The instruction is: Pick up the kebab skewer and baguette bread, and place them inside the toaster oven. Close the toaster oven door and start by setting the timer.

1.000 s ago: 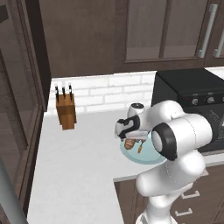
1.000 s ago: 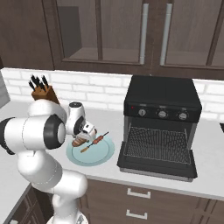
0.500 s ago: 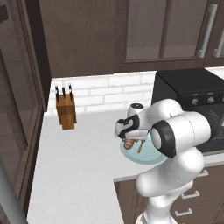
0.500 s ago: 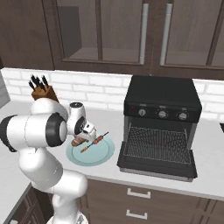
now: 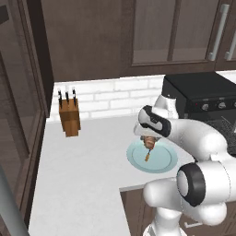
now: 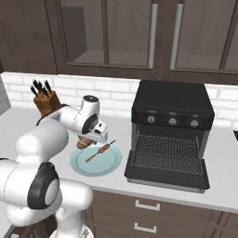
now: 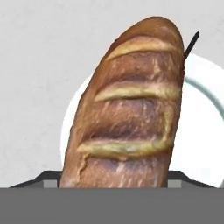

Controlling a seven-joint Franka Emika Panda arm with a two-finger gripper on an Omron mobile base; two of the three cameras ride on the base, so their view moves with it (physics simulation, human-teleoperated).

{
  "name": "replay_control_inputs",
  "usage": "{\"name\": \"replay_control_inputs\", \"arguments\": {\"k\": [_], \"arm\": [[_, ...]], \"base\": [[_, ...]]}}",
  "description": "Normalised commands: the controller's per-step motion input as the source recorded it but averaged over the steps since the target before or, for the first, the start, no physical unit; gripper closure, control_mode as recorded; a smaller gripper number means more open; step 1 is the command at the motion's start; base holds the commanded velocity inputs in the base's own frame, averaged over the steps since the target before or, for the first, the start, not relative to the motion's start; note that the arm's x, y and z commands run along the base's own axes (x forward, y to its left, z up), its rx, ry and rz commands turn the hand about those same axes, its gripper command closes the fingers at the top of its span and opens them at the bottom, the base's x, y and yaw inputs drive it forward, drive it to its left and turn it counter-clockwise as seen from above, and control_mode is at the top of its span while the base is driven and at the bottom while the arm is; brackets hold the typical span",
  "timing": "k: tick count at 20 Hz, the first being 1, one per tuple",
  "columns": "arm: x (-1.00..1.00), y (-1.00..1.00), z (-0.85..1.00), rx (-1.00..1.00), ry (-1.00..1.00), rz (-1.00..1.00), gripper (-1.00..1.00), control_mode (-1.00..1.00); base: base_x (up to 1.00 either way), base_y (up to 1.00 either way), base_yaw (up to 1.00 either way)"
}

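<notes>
Claw [image 6: 89, 139]: positioned low over the plate [image 6: 103, 164], at the plate's 12 o'clock edge in the right base view. Its jaws are closed on the bread [image 7: 127, 109], one on each side of the loaf. In the hand view the loaf runs straight up from between the fingertips, slashes facing the camera, top end tilted slightly toward 1 o'clock. The same grip shows in the left base view, where the claw [image 5: 148, 138] hangs over the plate [image 5: 163, 161] with the bread [image 5: 149, 139] just under the hand. Whether the loaf is clear of the plate or resting on it cannot be told.

Skewer [image 6: 100, 151]: lying on the plate, pointing from 7 o'clock to 1 o'clock in the right base view, its upper tip past the rim. It is just beside the bread [image 6: 84, 142], at the loaf's 4 o'clock. In the hand view its dark tip [image 7: 191, 43] shows at the loaf's 1 o'clock.

Oven [image 6: 173, 116]: on the counter [image 6: 223, 181], near the plate at its 3 o'clock in the right base view. Door [image 6: 162, 174] is dropped open and flat; wire rack visible inside. Three knobs in a row on the top panel.

Knife block [image 5: 69, 117]: on the counter against the tiled wall, well apart from the plate at its 10 o'clock in the left base view.
</notes>
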Motion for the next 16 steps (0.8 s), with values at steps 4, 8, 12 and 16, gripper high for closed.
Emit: {"name": "replay_control_inputs", "arguments": {"k": [4,8,12,16], "arm": [[-0.98,-0.72,0.95,0.00,-0.02,0.24,1.00,-1.00],[-0.68,-0.98,0.58,-0.05,0.00,0.23,1.00,-1.00],[-0.52,-1.00,0.33,-0.07,0.00,0.24,1.00,-1.00],[-0.24,-0.99,0.14,-0.08,-0.02,0.18,1.00,-1.00]], "base": [[0.00,0.00,0.00],[0.00,0.00,0.00],[0.00,0.00,0.00],[0.00,0.00,0.00]]}}
